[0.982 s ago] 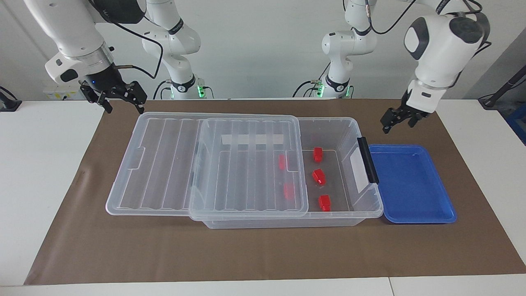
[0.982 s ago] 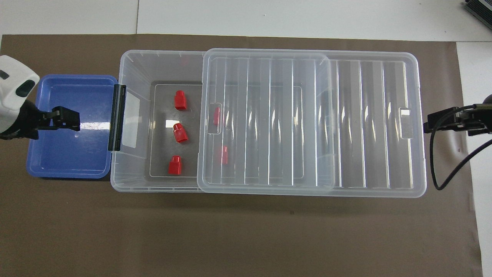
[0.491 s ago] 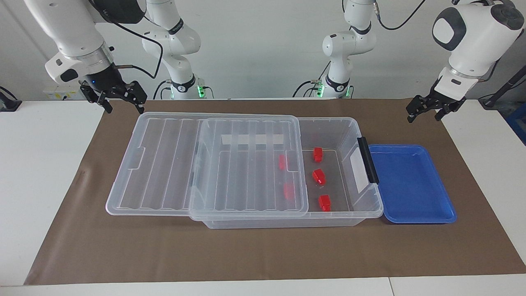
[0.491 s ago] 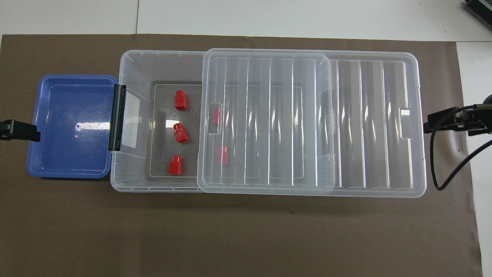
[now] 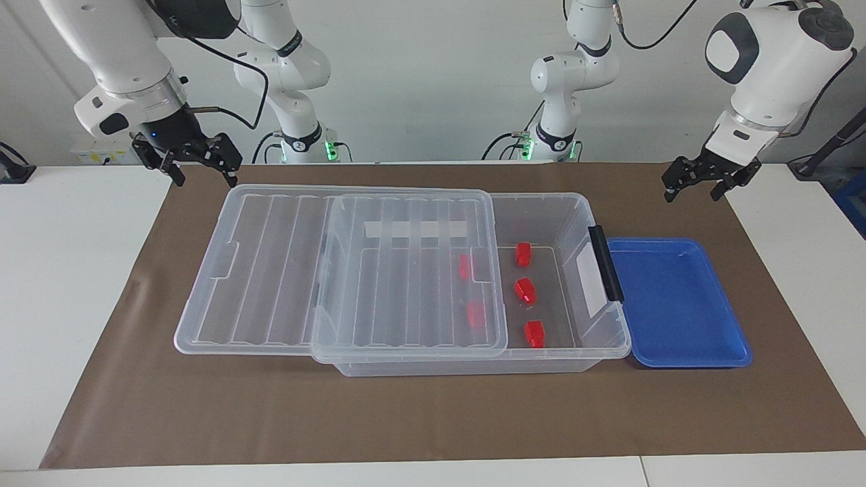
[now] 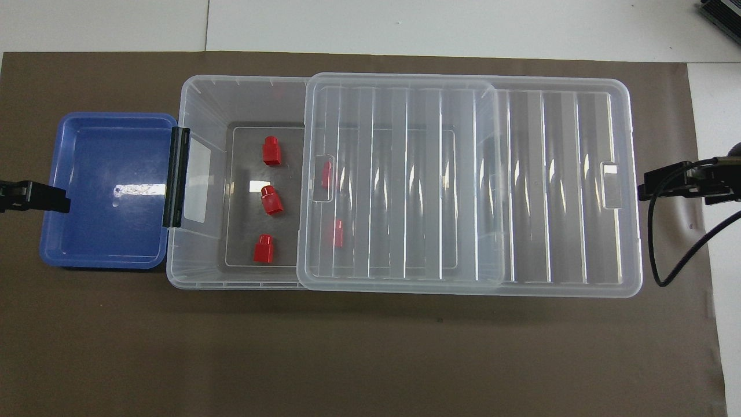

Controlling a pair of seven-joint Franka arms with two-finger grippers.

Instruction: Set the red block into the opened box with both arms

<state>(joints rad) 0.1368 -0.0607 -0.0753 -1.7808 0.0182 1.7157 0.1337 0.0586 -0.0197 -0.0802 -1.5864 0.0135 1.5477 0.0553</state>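
Note:
The clear box (image 5: 541,198) (image 6: 243,82) lies mid-table, its ribbed lid (image 5: 284,270) (image 6: 463,174) slid partway toward the right arm's end. The uncovered part holds three red blocks (image 5: 525,290) (image 6: 271,200), and two more red blocks (image 5: 475,313) (image 6: 337,233) show through the lid. My left gripper (image 5: 691,195) (image 6: 58,200) hangs open and holds nothing, over the blue tray's outer edge. Just as open and with nothing in it, my right gripper (image 5: 206,179) (image 6: 645,190) hovers at the lid's overhanging end.
A shallow blue tray (image 5: 676,297) (image 6: 104,174) with nothing in it sits against the box's black clip handle (image 5: 605,264) (image 6: 176,176). A brown mat (image 5: 433,412) covers the white table. The right arm's cable (image 6: 657,243) loops beside the lid.
My left gripper has risen and pulled back from over the tray's middle to its outer edge. The right arm, box, lid and blocks have not moved.

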